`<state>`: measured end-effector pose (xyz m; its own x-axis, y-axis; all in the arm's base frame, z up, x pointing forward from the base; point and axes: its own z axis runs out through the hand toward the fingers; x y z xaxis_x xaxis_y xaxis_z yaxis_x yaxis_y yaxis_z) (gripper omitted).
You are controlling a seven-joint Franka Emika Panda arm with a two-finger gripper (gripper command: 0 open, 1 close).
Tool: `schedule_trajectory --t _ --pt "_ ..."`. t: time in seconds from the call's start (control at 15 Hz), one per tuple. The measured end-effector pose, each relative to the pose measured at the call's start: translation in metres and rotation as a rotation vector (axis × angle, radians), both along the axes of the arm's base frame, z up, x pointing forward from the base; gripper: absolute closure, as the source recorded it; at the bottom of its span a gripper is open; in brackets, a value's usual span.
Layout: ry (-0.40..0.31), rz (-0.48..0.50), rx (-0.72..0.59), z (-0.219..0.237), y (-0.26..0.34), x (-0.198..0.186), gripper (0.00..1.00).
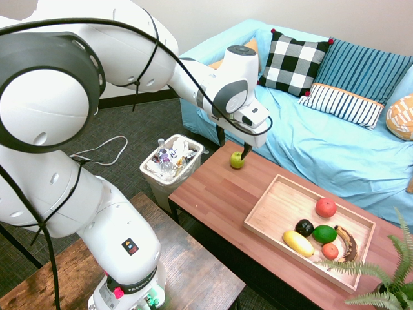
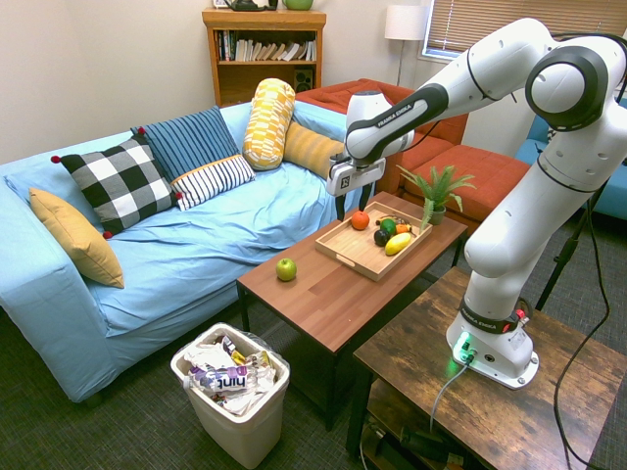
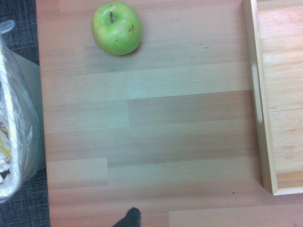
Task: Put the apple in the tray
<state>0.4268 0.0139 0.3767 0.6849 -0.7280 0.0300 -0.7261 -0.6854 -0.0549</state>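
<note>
Apple [image 1: 237, 160] sits alone on the brown coffee table [image 1: 219, 200], near its end and apart from the wooden tray [image 1: 274, 210], so it is easy to grab. The gripper [image 1: 232, 146] hangs above the table, pointing down, fingers spread wide and empty.

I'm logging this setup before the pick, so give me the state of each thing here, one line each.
Small yellow-green apple: resting on the coffee table, outside the tray, untouched.
Shallow light-wood tray: on the table, holding other fruit, no apple.
Gripper: open, empty, pointing down above the table.
White waste bin: full of wrappers.
</note>
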Motion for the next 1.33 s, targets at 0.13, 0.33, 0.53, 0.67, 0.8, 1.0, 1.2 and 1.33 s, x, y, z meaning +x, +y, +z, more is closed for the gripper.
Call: schedule_trajectory --t 0.13,0.33,0.53,0.67,0.8,1.0,1.2,1.33 --pt "0.001 -0.01 -0.007 0.0 0.002 0.001 0.0" --pt "-0.038 -0.032 -0.027 0.006 0.022 0.014 0.0" --pt "-0.072 -0.036 -0.04 -0.01 0.055 0.05 0.0" --pt "-0.065 -0.031 -0.044 -0.043 0.079 0.076 0.0" --pt "-0.048 -0.03 -0.054 -0.078 0.099 0.099 0.0" --pt "-0.017 -0.039 -0.072 -0.127 0.113 0.127 0.0" --pt "0.005 -0.041 -0.092 -0.17 0.121 0.151 0.0" --pt "0.012 -0.047 -0.109 -0.194 0.124 0.166 0.0"
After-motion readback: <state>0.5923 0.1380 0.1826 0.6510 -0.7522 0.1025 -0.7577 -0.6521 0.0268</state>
